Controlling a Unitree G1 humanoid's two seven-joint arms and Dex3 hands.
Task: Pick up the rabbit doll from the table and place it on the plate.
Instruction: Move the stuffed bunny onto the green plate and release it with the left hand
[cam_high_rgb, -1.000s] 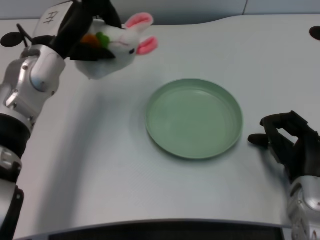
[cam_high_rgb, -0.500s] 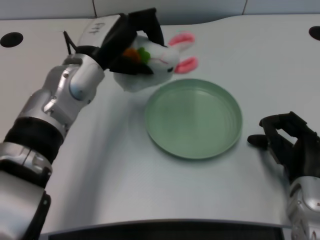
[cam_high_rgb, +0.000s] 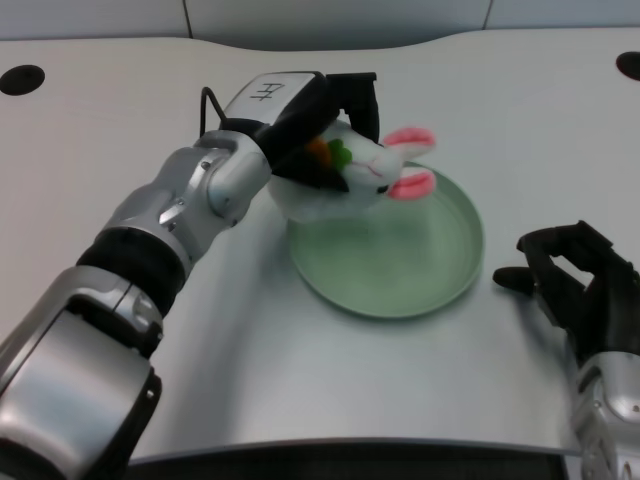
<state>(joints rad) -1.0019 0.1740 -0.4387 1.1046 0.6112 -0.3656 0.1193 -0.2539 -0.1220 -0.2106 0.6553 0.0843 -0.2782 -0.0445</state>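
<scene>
The rabbit doll (cam_high_rgb: 365, 178) is white with pink ears and an orange and green carrot on its chest. My left hand (cam_high_rgb: 315, 125) grips it from above and holds it over the left part of the green plate (cam_high_rgb: 420, 260). The doll's ears point right, across the plate. Whether the doll touches the plate cannot be told. The left forearm reaches in from the lower left.
My right hand (cam_high_rgb: 580, 285) rests on the white table (cam_high_rgb: 200, 350) just right of the plate, fingers curled. Dark round holes sit at the table's far left (cam_high_rgb: 22, 78) and far right (cam_high_rgb: 630, 66) corners. The table's front edge runs along the bottom.
My left hand has carried the rabbit doll rightward and toward me, from the far left of the table to over the plate's left part. The right hand has not moved.
</scene>
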